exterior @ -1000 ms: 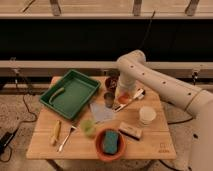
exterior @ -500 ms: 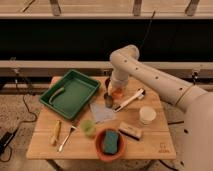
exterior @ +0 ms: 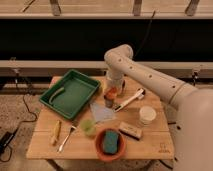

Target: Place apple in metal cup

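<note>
Above the table's (exterior: 150,145) far middle the gripper (exterior: 112,93) hangs at the end of the white arm (exterior: 150,80), pointing down, with the apple (exterior: 111,92) — a small orange-red spot — at its tip. The fingers are opening to release the apple, though the wrist hides much of them. Directly under it stands the cup (exterior: 108,102), small, grey and upright, beside a pale cloth (exterior: 102,113). Apple and cup seem very close, perhaps touching; I cannot tell if the fruit has entered the rim.

By my reading the carrying is done and the placing is in hand. The release now under way calls for keeping the apple centred over the mouth as the fingers part — the fit looks snug, so an off-centre release could tip the cup or roll the fruit toward the tray (exterior: 70,94).
</note>
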